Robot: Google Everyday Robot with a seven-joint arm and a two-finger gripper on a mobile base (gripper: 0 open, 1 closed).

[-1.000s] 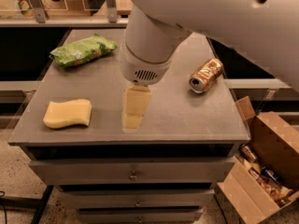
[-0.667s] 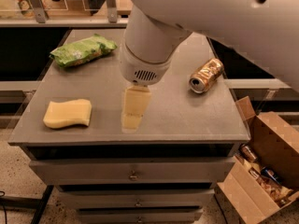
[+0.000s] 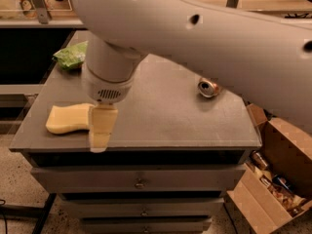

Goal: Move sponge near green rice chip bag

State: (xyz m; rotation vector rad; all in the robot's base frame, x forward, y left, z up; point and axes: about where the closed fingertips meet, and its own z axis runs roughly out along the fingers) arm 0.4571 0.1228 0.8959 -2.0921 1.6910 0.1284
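The pale yellow sponge [image 3: 67, 119] lies flat near the front left corner of the grey cabinet top [image 3: 161, 111]. The gripper [image 3: 101, 130] hangs from the white arm right beside the sponge's right end, its pale yellow fingers covering that end. The green rice chip bag [image 3: 72, 55] lies at the back left of the top, partly hidden behind the arm's wrist. The sponge and the bag are well apart.
A gold drink can [image 3: 208, 87] lies on its side at the right of the top. An open cardboard box [image 3: 273, 179] with several cans stands on the floor at the right. Drawers [image 3: 141, 182] run below the top. The big white arm [image 3: 204, 38] spans the upper view.
The gripper has moved left from the middle of the top to the sponge's right end. The arm now covers part of the bag. The sponge, bag and can lie as before.
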